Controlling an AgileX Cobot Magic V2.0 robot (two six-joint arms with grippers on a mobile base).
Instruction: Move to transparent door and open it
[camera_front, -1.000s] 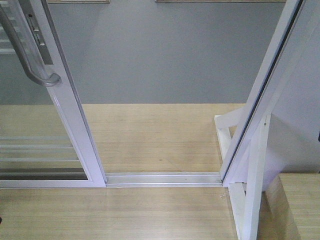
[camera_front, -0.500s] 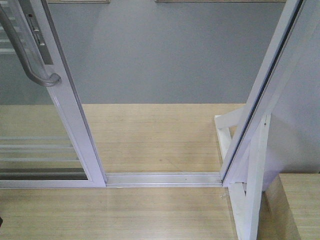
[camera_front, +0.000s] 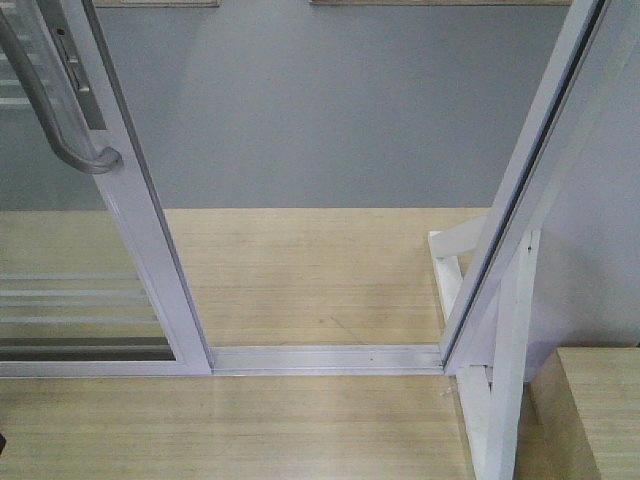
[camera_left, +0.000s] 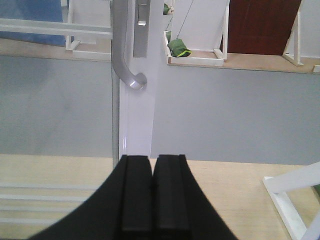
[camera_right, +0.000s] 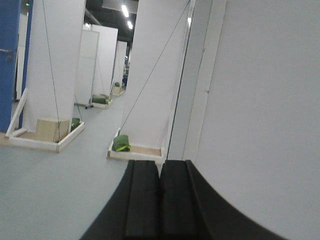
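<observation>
Transparent door (camera_front: 130, 200) sits at the left of the front view, its white stile running from top left down to the floor track (camera_front: 325, 358) at lower centre; thin white bars show through the glass at lower left. There's a wide gap between that stile and the fixed white frame (camera_front: 520, 190) at right, wood floor and grey floor showing through, so the door reads as largely slid open already. Judgement: what's left is finishing the slide or confirming the opening is enough. Grey pull handle (camera_front: 55, 110) is at the upper left of the front view; in the left wrist view it hangs upper centre-left (camera_left: 122, 55), curved end pointing right, against the stile. Left gripper (camera_left: 151, 195) is at bottom centre of its own view, pads pressed together, gripping nothing, lined up roughly below the handle and apart from it. Right gripper (camera_right: 159, 200) is likewise closed and empty, facing a white wall panel (camera_right: 260, 110) that fills the right of its view. If more travel is wanted: push with the left arm on the handle's lower curve or the stile edge, force parallel to the track and toward frame left, no twist, so the panel doesn't bind. Keep the right arm clear of the frame.
</observation>
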